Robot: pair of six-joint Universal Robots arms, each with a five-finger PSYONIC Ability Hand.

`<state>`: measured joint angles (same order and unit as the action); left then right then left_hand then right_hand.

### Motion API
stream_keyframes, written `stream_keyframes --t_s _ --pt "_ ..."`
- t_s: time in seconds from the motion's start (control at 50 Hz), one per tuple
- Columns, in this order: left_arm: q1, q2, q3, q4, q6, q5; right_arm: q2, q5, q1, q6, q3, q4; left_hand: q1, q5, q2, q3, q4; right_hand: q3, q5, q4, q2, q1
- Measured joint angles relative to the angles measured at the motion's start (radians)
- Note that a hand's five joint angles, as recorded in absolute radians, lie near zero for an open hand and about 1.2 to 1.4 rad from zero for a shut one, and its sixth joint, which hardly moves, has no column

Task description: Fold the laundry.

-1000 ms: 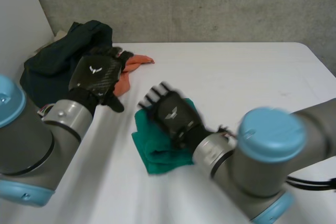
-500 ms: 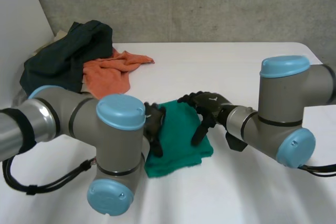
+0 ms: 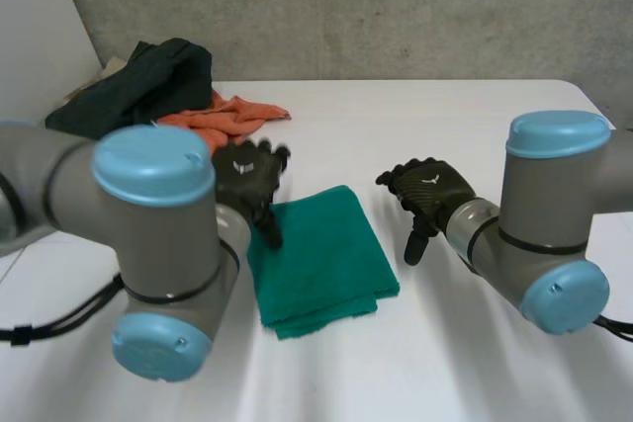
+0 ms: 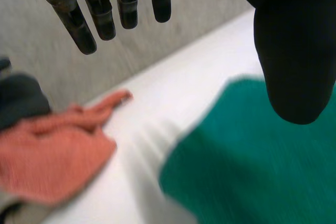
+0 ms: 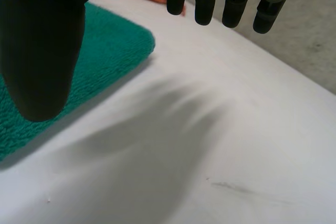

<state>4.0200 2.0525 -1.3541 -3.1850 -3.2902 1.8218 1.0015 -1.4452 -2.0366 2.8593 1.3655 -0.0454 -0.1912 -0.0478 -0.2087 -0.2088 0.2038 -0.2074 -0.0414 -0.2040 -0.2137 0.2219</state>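
A folded green cloth lies flat near the middle of the white table. My left hand hovers over the cloth's far left corner, open, holding nothing. In its wrist view the fingers are spread above the table, with the green cloth under the thumb. My right hand is open too, raised to the right of the cloth and apart from it. Its wrist view has the thumb over the green cloth's edge and bare table under the fingers.
An orange cloth lies crumpled at the back left, seen too as an orange cloth past my left fingertips. A dark green garment is heaped behind it, at the table's far left corner.
Both hands have come off the green cloth: the left moved to its far left corner, the right drew away to the right. The cloth lies folded.
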Motion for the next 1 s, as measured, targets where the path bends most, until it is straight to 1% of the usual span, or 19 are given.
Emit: stream_keyframes --t_s 0.02,0.06,0.08,0.1,0.16,0.2,0.22,0.24,0.3,0.32,0.36,0.42,0.54,0.62,0.66,0.72,0.78,0.9,1.0 --pt "0.001 -0.006 0.004 -0.002 0.0 -0.008 0.006 -0.001 0.0 0.006 0.01 0.005 0.0 0.0 0.0 0.0 0.0 0.0 0.0 0.0 0.0 0.0" --pt "0.011 -0.039 0.023 -0.01 -0.001 -0.073 0.041 -0.007 0.0 0.052 0.073 0.032 0.0 0.0 0.0 0.0 0.0 0.0 0.0 0.0 0.0 0.0" --pt "0.02 -0.057 0.037 -0.012 -0.001 -0.133 0.061 -0.007 -0.001 0.092 0.118 0.046 0.0 0.0 0.0 0.0 0.0 0.0 0.0 0.0 0.0 0.0" --pt "0.023 -0.061 0.041 -0.012 -0.001 -0.152 0.065 -0.007 -0.001 0.099 0.126 0.048 0.0 0.0 0.0 0.0 0.0 0.0 0.0 0.0 0.0 0.0" --pt "0.049 -0.082 0.072 -0.004 -0.001 -0.357 0.091 0.01 -0.004 0.191 0.208 0.065 0.0 0.0 0.0 0.0 0.0 0.0 0.0 0.0 0.0 0.0" --pt "0.059 -0.086 0.081 0.004 0.0 -0.443 0.097 0.024 -0.006 0.229 0.237 0.071 0.0 0.0 0.0 0.0 0.0 0.0 0.0 0.0 0.0 0.0" --pt "0.067 -0.087 0.091 0.018 0.001 -0.542 0.1 0.048 -0.007 0.273 0.266 0.081 0.0 0.0 0.0 0.0 0.0 0.0 0.0 0.0 0.0 0.0" --pt "0.072 -0.087 0.098 0.028 0.001 -0.6 0.1 0.062 -0.007 0.295 0.28 0.09 0.0 0.0 0.0 0.0 0.0 0.0 0.0 0.0 0.0 0.0" --pt "0.081 -0.08 0.118 0.064 0.003 -0.75 0.098 0.095 -0.01 0.342 0.306 0.121 0.0 0.0 0.0 0.0 0.0 0.0 0.0 0.0 0.0 0.0" --pt "0.081 -0.079 0.12 0.067 0.003 -0.761 0.097 0.099 -0.01 0.348 0.309 0.127 0.0 0.0 0.0 0.0 0.0 0.0 0.0 0.0 0.0 0.0" --pt "0.084 -0.07 0.133 0.094 0.003 -0.831 0.086 0.115 -0.017 0.37 0.318 0.162 0.0 0.0 0.0 0.0 0.0 0.0 0.0 0.0 0.0 0.0" --pt "0.082 -0.06 0.142 0.113 0.003 -0.86 0.065 0.121 -0.034 0.378 0.316 0.198 0.0 0.0 0.0 0.0 0.0 0.0 0.0 0.0 0.0 0.0" --pt "0.075 -0.048 0.144 0.122 0.003 -0.85 0.017 0.111 -0.076 0.373 0.294 0.265 0.0 0.0 0.0 0.0 0.0 -0.093 -0.087 -0.098 -0.076 0.075" --pt "0.073 -0.046 0.14 0.12 0.003 -0.841 -0.009 0.105 -0.09 0.366 0.274 0.29 0.0 0.0 0.0 0.0 0.0 -0.333 -0.315 -0.325 -0.332 0.323" --pt "0.073 -0.046 0.137 0.119 0.003 -0.837 -0.028 0.101 -0.094 0.36 0.254 0.3 0.0 0.0 0.0 0.0 0.0 -0.67 -0.652 -0.679 -0.673 0.645" --pt "0.074 -0.046 0.134 0.118 0.004 -0.836 -0.042 0.095 -0.093 0.354 0.237 0.302 0.0 0.0 0.0 0.0 0.0 -0.879 -0.861 -0.889 -0.87 0.801" --pt "0.075 -0.046 0.132 0.117 0.004 -0.836 -0.051 0.078 -0.087 0.343 0.22 0.299 0.0 0.0 0.0 0.0 0.0 -0.939 -0.888 -0.961 -0.904 0.814" --pt "0.077 -0.051 0.134 0.117 0.005 -0.837 -0.047 0.038 -0.071 0.307 0.213 0.296 0.0 0.0 0.0 0.0 0.0 -0.94 -0.891 -0.979 -0.904 0.814" --pt "0.077 -0.06 0.144 0.116 0.006 -0.837 -0.034 0.022 -0.005 0.264 0.216 0.312 0.0 0.0 0.0 0.0 0.0 -0.94 -0.891 -0.987 -0.904 0.814"
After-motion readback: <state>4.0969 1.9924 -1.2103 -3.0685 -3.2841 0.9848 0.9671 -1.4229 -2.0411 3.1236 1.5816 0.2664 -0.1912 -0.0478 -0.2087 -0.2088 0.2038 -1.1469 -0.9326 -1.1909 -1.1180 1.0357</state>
